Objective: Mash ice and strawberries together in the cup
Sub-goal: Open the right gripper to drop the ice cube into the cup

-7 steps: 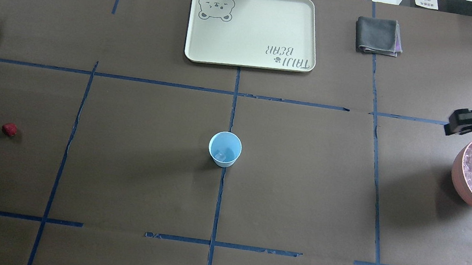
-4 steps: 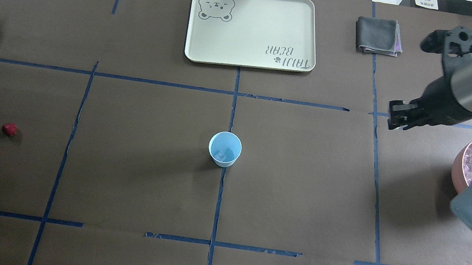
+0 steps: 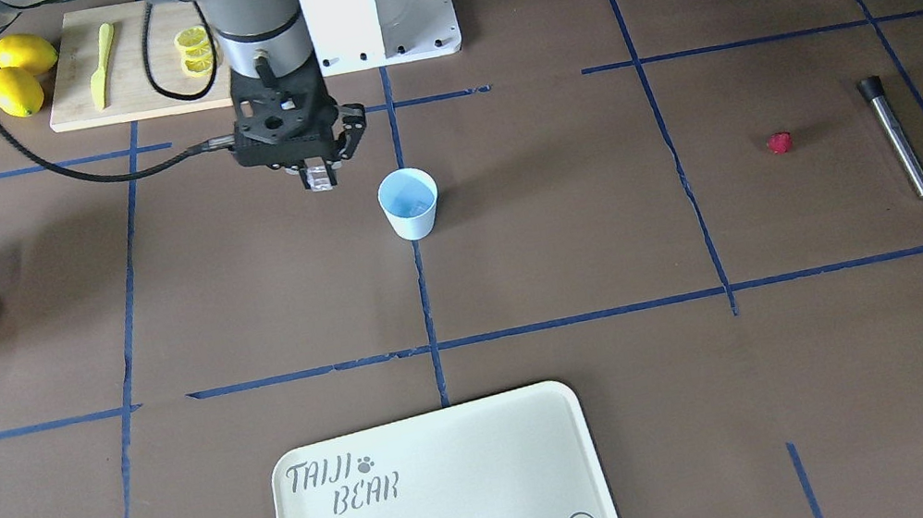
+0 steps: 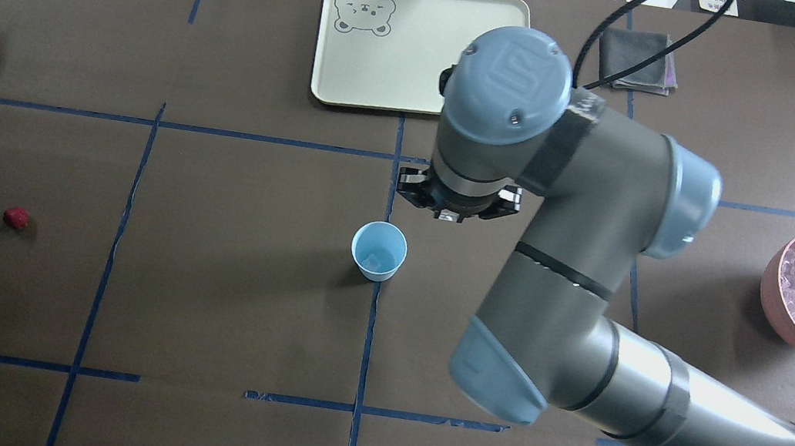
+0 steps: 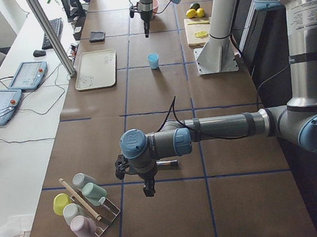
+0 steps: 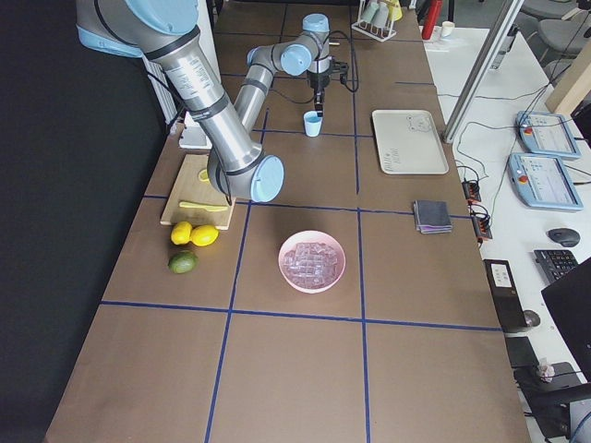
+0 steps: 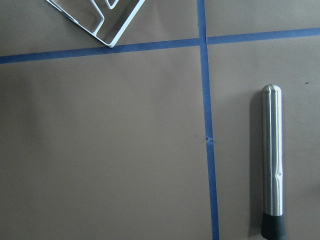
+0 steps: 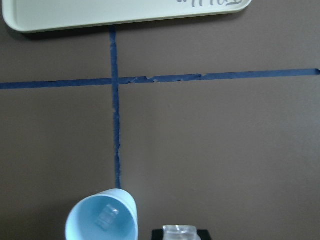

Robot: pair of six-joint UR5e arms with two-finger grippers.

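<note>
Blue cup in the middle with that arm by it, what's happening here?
The robot's right arm holds an ice cube in its jaws just beside the blue cup, not yet over it. A second cube already sits inside the cup. The strawberry lies untouched on the table, far off near a metal muddler.

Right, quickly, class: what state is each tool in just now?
Left tool: whether open or closed cannot be told, holding nothing.
Right tool: closed, holding an ice cube.
</note>
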